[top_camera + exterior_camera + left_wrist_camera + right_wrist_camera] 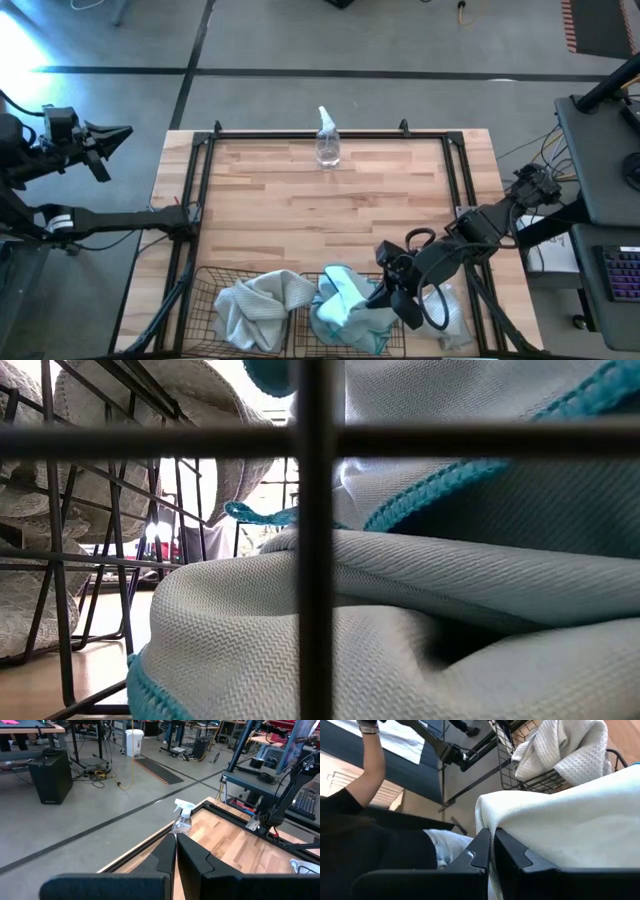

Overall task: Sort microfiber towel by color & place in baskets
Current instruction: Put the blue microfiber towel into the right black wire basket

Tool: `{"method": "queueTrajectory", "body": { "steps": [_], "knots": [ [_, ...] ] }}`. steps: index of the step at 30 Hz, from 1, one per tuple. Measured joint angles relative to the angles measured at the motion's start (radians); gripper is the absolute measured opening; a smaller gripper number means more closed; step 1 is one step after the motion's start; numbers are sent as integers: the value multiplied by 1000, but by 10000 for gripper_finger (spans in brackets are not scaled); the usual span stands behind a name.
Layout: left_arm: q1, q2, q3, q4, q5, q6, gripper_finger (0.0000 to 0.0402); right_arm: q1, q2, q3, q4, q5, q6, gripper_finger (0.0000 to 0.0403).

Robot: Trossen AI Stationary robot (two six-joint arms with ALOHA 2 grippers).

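Left dark six-joint arm parked off the bench's left edge, its gripper point(175, 857) level, fingers point(162, 855) pressed together. Right dark six-joint arm reaches in from the right edge toward the near side, its gripper point(400, 300) high, fingers point(481, 847) closed.

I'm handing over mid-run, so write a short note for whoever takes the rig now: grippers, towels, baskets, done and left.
Left gripper: shut, empty, parked off the table's left edge.
Right gripper: shut, high over the right basket's right side, holding a pale blue-white towel.
Left basket holds the grey-white towel; the right basket holds the blue one.
Another pale towel lies outside the baskets at the table's front right.
Spray bottle stands at the far edge, untouched.
Done: one towel in each basket.
Left: probably the pale towel at front right; its colour is hard to judge.
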Motion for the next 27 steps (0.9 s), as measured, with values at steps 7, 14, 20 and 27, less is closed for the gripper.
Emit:
{"method": "queueTrajectory", "body": {
  "steps": [7,14,20,27],
  "knots": [
    [0,0,0,0,0,-1,0,-16,64,0,-107,-42,-44,13],
    [0,0,0,0,0,-1,0,-76,176,0,-335,-168,-19,13],
    [0,0,0,0,0,-8,0,-103,238,0,-286,-261,-100,13],
    [0,0,0,0,0,-8,0,-106,241,0,-253,-258,-109,13]
  ]
}}
